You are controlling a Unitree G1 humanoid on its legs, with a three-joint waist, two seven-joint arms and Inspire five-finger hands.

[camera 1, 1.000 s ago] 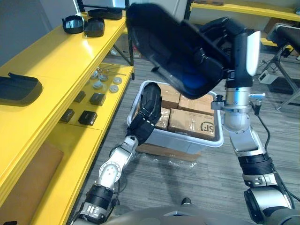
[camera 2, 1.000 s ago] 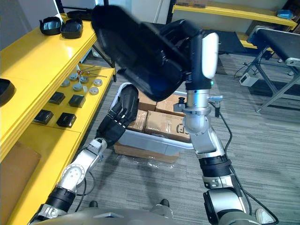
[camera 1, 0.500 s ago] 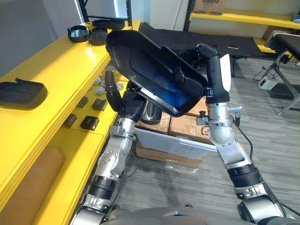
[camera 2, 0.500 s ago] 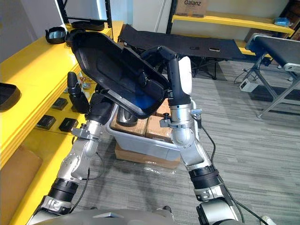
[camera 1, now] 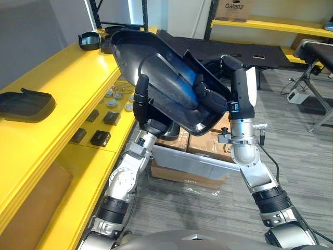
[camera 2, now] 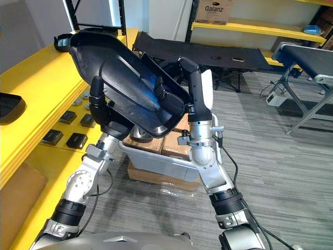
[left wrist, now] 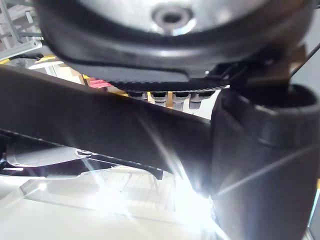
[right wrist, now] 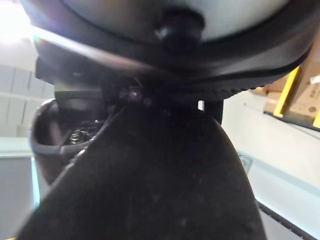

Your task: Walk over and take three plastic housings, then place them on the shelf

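Left eye view gives you the housing [camera 1: 156,67] front and centre: a big black plastic shell, long and rounded like a shallow tub, with a raised rim all round. Its hollow side faces you, glossy, with a blue gleam on the inner wall. It is held up in the air and tilted. The high end is by the edge of the yellow shelf [camera 1: 57,78]. The low end is out past the shelf, above the grey bin [camera 1: 182,159] that stands on the floor beside the shelf with cardboard boxes [camera 1: 205,148] in it.

Your right hand [camera 1: 209,98] is at the low end, the one farther from the shelf. Its fingers are curled over the rim into the hollow and clamp the housing. Your left hand [camera 1: 148,122] sits under the rim on the side nearer the shelf, touching the shell. Most of it is hidden behind the plastic, so you cannot tell whether it grips or only props.

On the shelf's top board another housing [camera 1: 23,103], flat and dark, lies toward the near end. Smaller black housings [camera 1: 89,40] sit at the far end. On the shelf's lower board lie small black blocks [camera 1: 100,138].
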